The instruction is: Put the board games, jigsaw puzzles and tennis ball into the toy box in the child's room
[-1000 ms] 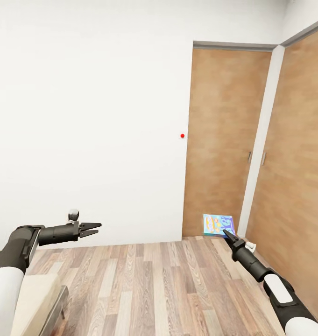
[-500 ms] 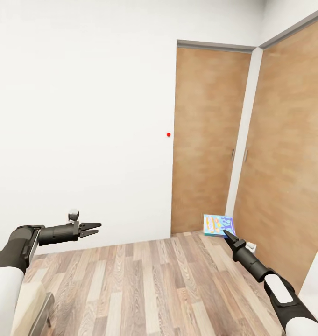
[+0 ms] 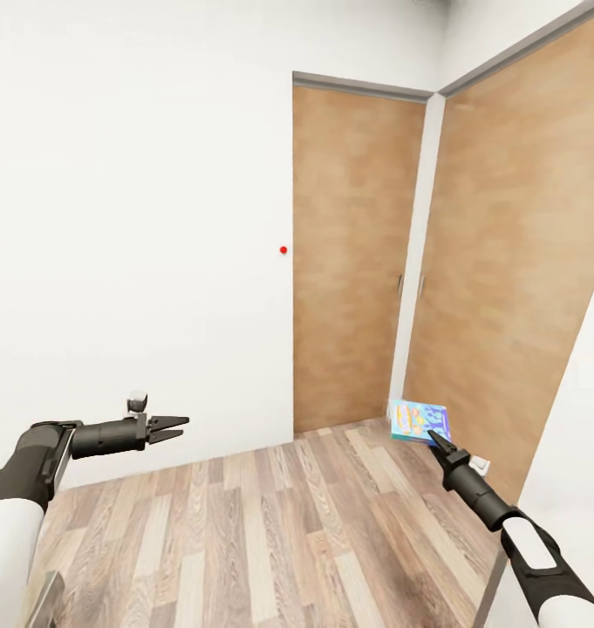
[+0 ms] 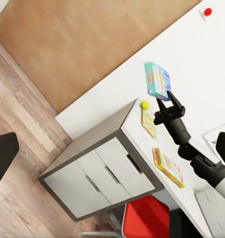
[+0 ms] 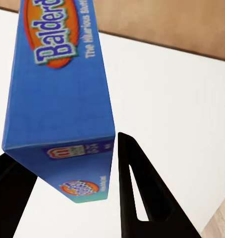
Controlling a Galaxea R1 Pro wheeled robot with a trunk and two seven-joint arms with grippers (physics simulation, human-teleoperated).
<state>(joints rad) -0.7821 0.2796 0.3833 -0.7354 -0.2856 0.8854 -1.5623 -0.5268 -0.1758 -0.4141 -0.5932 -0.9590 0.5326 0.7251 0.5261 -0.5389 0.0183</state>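
Observation:
A blue board game box [image 3: 417, 420] hangs in the air low in front of the brown doors, with my right gripper [image 3: 433, 436] shut on its lower edge. In the right wrist view the box [image 5: 63, 99] sits between the two black fingers [image 5: 137, 188]. The left wrist view looks across at the same box [image 4: 157, 80] and right gripper [image 4: 168, 100] above a white table [image 4: 142, 148]. On that table lie a yellow-green tennis ball [image 4: 144, 104] and two flat colourful boxes [image 4: 148, 124] [image 4: 168, 167]. My left gripper [image 3: 181, 426] is open and holds nothing.
Two brown doors [image 3: 349, 262] meet in the room's corner ahead. A white table edge [image 3: 584, 419] shows at the far right. The table has grey drawers [image 4: 97, 173], and a red chair [image 4: 147, 218] stands beside it. Wood floor [image 3: 270, 523] lies ahead.
The whole view has swung to the right, so the doors and the wall's red dot sit further left. The white table edge has come into view. Both arms hold their pose.

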